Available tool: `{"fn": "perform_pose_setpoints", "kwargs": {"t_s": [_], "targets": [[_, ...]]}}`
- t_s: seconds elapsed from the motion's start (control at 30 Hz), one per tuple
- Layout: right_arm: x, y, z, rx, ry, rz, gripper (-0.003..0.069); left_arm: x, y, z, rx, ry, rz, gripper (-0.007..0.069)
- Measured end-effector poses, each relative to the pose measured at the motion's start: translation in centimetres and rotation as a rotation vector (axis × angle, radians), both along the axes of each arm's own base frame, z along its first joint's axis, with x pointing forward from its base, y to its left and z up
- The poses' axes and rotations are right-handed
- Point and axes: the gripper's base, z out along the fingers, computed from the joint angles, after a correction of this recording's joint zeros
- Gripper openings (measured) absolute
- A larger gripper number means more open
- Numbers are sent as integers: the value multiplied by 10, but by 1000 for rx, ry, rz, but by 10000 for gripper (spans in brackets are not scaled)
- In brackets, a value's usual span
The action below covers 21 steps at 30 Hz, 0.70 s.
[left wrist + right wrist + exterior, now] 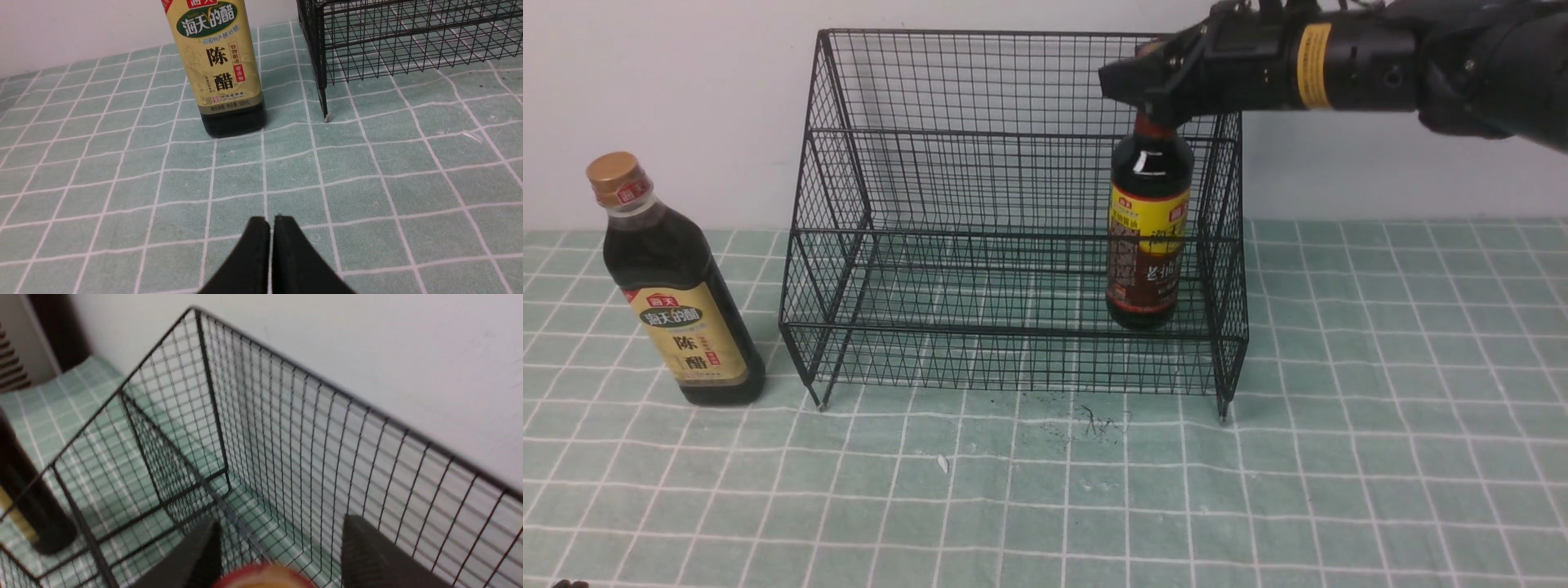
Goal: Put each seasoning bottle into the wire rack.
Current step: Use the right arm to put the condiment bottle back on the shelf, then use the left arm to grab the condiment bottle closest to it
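The black wire rack (980,34) stands on the cloth against the wall. The red-brown-capped bottle (1148,237) with the yellow-and-brown label stands upright on the rack's lower tier, at its right end. My right gripper (1145,82) is at the bottle's cap, over the rack's right end. In the right wrist view the right gripper (280,524) is open, its fingers wide apart either side of the red cap (261,577). The gold-capped bottle (678,302) stands on the cloth left of the rack. My left gripper (271,220) is shut and empty, low over the cloth in front of that bottle (220,69).
A green checked cloth (1380,425) covers the table. The white wall is right behind the rack. The rack's left front leg (325,106) stands just beside the gold-capped bottle. Small dark specks (1094,420) and a white scrap (943,464) lie in front of the rack.
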Motion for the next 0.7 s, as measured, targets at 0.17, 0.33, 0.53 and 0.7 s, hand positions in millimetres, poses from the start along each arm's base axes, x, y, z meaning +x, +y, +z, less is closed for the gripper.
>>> {"fn": "perform_pose_setpoints", "kwargs": {"t_s": [0.17, 0.33, 0.53, 0.7], "targets": [[-13, -5, 29, 28, -29, -26, 475, 0, 0, 0, 0, 0, 0, -6], [-45, -14, 83, 89, -122, -32, 428, 0, 0, 0, 0, 0, 0, -6], [-77, -24, 128, 51, -308, -23, 222, 0, 0, 0, 0, 0, 0, -6], [-86, -47, 151, -126, -559, -134, 20, 0, 0, 0, 0, 0, 0, -6]]}}
